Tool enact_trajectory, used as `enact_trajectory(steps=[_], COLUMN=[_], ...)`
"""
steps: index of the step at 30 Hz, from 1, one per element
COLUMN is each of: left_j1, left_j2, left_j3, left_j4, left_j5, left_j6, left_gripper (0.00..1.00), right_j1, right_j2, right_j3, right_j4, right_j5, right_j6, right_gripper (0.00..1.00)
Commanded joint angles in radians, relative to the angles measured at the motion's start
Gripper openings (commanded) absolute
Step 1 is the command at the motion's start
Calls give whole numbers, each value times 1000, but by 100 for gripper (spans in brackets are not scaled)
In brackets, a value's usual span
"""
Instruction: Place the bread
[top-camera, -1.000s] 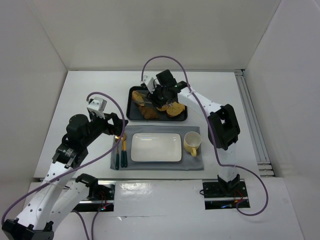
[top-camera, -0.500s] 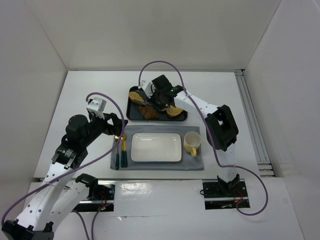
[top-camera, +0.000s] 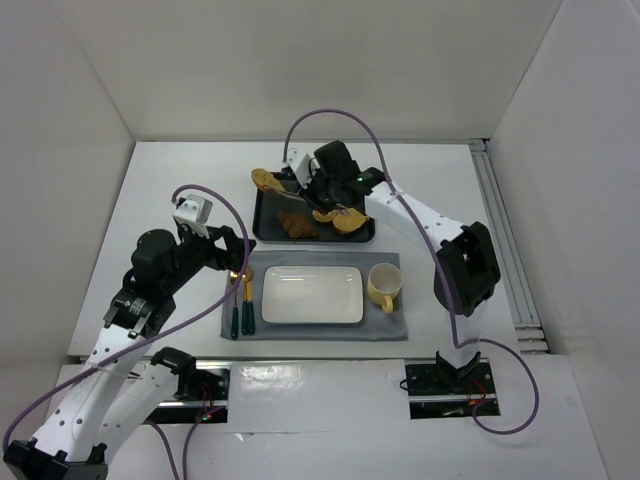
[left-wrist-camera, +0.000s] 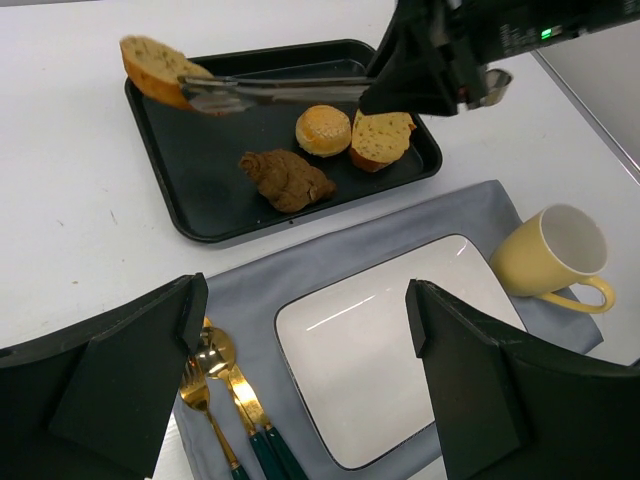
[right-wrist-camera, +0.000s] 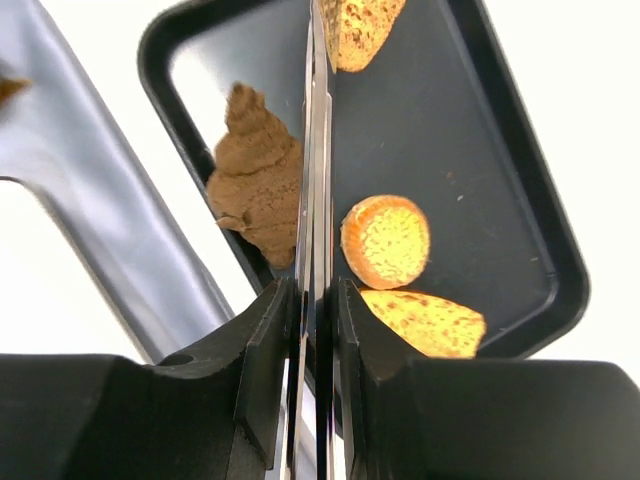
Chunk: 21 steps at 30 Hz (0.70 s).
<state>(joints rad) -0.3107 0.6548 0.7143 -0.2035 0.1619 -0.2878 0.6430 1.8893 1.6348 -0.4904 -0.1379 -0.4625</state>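
Note:
The bread (top-camera: 265, 180), a small oval golden slice, hangs over the back-left corner of the black tray (top-camera: 262, 232), pinched in the tips of metal tongs (top-camera: 289, 189). My right gripper (top-camera: 320, 190) is shut on the tongs' handles. In the right wrist view my right gripper (right-wrist-camera: 315, 300) squeezes the tongs (right-wrist-camera: 315, 150) flat, with the bread (right-wrist-camera: 360, 25) at their far end. From the left wrist I see the bread (left-wrist-camera: 155, 68) and tongs (left-wrist-camera: 270, 92). My left gripper (left-wrist-camera: 310, 310) is open to the left of the white plate (left-wrist-camera: 400, 350), holding nothing.
On the tray lie a brown pastry (top-camera: 297, 224), a round bun (top-camera: 325, 214) and a wider slice (top-camera: 349, 220). The white plate (top-camera: 312, 295), a yellow cup (top-camera: 384, 286) and gold cutlery (top-camera: 240, 300) sit on a grey mat (top-camera: 390, 328).
The tongs closed on the bread in the tray. The right arm then raised it and carried it toward the tray's back-left corner. The left arm stayed still.

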Motion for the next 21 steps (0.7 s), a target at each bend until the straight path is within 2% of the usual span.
enact_trajectory(steps=[1,10,17,21], left_j1=[4,4,4,4], left_j2=[-15,-24,-33,-34], left_j3=[14,14,14,14], left_j4=[49,49,49,49], left_j5=[-4,-15,-15,-24], left_j6=[16,16,16,16], left_gripper=[100,100,100,100], right_j1=[9,-29,-72,-81], right_j2=[-120,-344,-585,-641], right_j3=[-21,-154,-406,-477], right_j4=[56,-88,-238,-341], right_j5=[-58,-264,-396,-417], right_j6=[-13,-85,-235,-294], right_gripper=[15,15,15,15])
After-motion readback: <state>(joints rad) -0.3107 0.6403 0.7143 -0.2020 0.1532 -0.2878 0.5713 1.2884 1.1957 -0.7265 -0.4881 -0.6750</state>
